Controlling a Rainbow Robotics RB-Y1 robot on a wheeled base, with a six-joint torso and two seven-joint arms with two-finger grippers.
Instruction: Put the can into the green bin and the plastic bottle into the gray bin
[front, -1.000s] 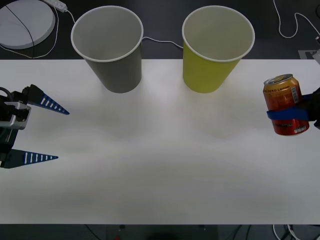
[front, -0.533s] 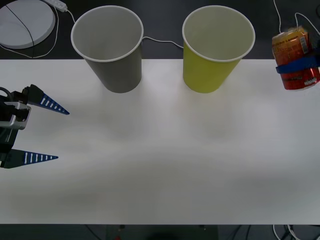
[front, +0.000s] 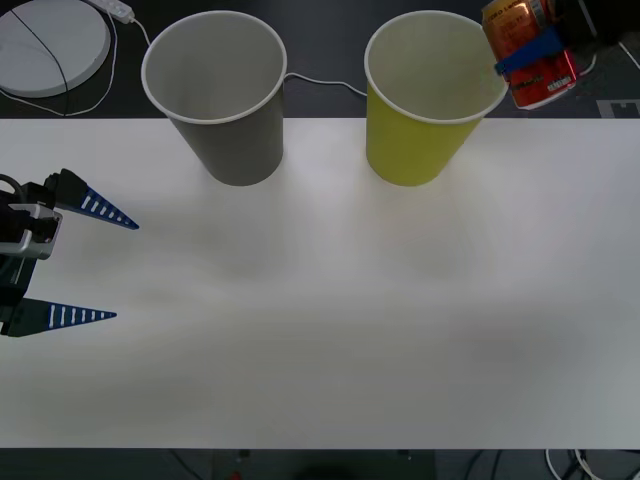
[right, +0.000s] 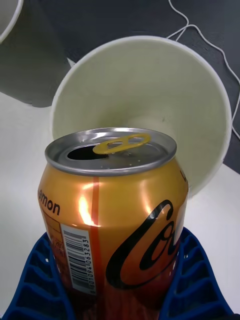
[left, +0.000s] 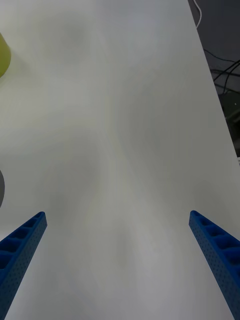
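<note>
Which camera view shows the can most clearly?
The right wrist view: the can is close, with its tab and barcode plain, shut between the right gripper fingers. The front view shows it small, at the green bin rim.
</note>
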